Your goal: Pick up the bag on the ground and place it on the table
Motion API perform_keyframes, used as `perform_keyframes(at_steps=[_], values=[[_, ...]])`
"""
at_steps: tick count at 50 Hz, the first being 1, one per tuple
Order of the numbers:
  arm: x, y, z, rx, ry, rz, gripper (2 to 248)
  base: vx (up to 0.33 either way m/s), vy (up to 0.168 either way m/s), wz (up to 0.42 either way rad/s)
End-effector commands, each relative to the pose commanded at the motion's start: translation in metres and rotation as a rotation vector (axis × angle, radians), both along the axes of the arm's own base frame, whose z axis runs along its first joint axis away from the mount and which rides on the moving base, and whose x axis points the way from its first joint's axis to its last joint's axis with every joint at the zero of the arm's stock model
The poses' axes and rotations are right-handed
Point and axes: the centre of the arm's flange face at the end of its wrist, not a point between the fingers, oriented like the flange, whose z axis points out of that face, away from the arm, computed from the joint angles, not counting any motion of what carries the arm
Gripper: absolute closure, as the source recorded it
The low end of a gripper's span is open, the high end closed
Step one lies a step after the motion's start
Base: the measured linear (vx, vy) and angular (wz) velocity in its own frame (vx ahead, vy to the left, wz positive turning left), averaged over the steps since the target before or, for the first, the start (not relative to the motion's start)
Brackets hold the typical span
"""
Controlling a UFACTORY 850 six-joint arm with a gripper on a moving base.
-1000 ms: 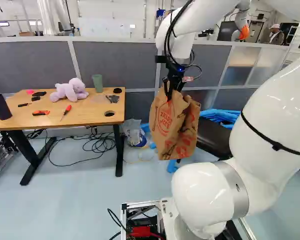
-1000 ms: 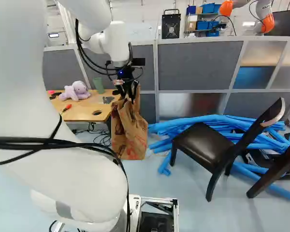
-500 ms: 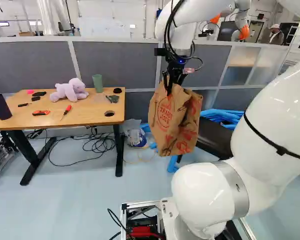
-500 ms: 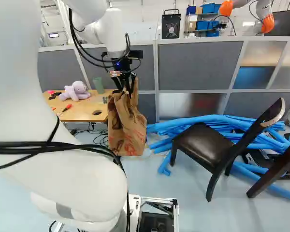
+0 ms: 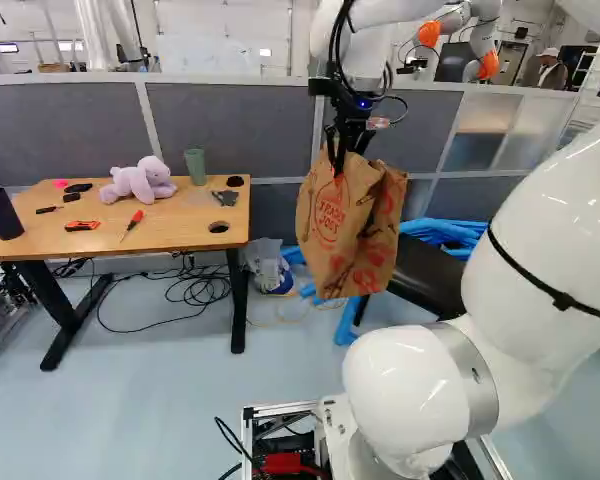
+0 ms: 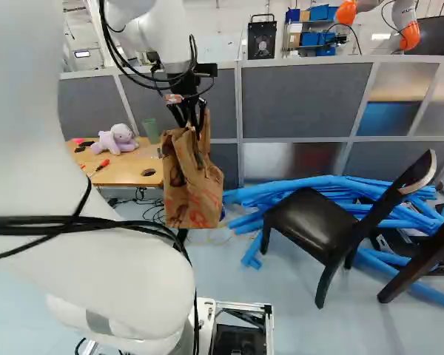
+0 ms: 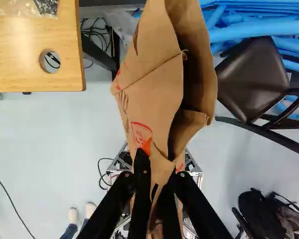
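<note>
In the left base view my gripper (image 5: 340, 158) is up right of the table, its fingers pointing down. The brown paper bag (image 5: 332, 235) hangs from it in the air, beside the table's right end. From the wrist, the gripper (image 7: 158, 186) is shut on the bag (image 7: 154, 99), pinching a fold of paper at its top; the mouth gapes on one side. The wooden table (image 5: 170, 232) stands at the left of the left base view, and its corner (image 7: 30, 45) shows beside the bag in the wrist view.
On the table are a purple plush toy (image 5: 140, 181), a green cup (image 5: 196, 166), a dark cup (image 5: 0, 214) and several small tools. A black chair (image 6: 311, 225) and blue tubes (image 6: 296, 188) lie right of the bag. Another robot (image 6: 407, 29) is behind the partition (image 6: 303, 96).
My arm has lifted the bag higher, with the gripper keeping its hold. In the right base view both have also shifted slightly left. The base has not moved.
</note>
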Motion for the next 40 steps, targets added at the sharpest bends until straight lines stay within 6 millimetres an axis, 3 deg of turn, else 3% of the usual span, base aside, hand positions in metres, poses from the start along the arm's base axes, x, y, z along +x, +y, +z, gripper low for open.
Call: perform_keyframes(at_steps=[40], values=[[0.012,0.000,0.058,0.000,-0.037,-0.001,225,0.000,0.000,0.000]])
